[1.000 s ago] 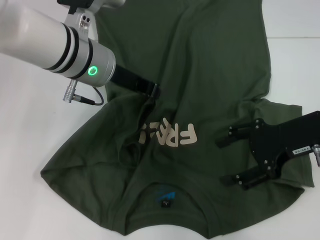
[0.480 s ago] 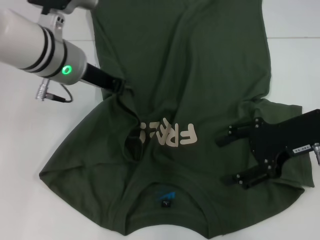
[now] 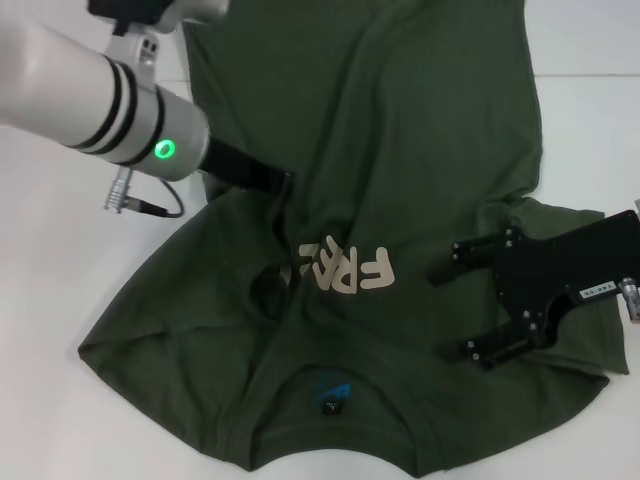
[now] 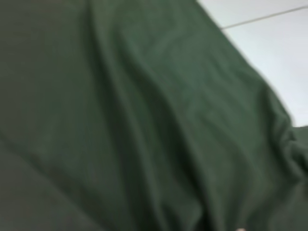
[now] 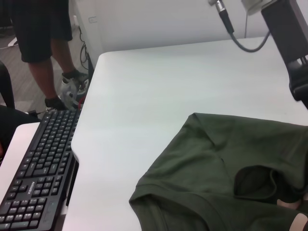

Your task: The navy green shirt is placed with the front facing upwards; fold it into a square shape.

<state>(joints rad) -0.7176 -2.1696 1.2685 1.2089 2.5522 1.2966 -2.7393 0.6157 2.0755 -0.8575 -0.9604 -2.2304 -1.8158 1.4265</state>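
Lying front side up on the white table (image 3: 60, 300), the navy green shirt (image 3: 420, 130) has its collar nearest the robot, at 6 o'clock in the head view, and its body runs away toward 12 o'clock. The blue-black neck label (image 3: 331, 394) sits inside the collar, and the cream lettering (image 3: 345, 270) lies just beyond it at the centre of the view, with its leftmost characters partly lost in a fold. The cloth is wrinkled around the chest, and a small dark pocket of raised fabric shows at 9 o'clock of the lettering. The right gripper (image 3: 448, 312) is positioned at 3 o'clock over the shirt's sleeve area, its two black fingers spread well apart with nothing between them; whether the fingers touch the cloth cannot be determined. The left gripper (image 3: 285, 183) is positioned farther out, at 11 o'clock of the lettering, with its tip pressed into bunched fabric at the shirt's side; its fingers are closed. The left wrist view shows only creased green cloth at close range and a strip of table. The right wrist view shows the near sleeve and collar edge on the table, a black keyboard (image 5: 36, 163) on a lower surface beside the table, and a person (image 5: 43, 38) standing beyond it.
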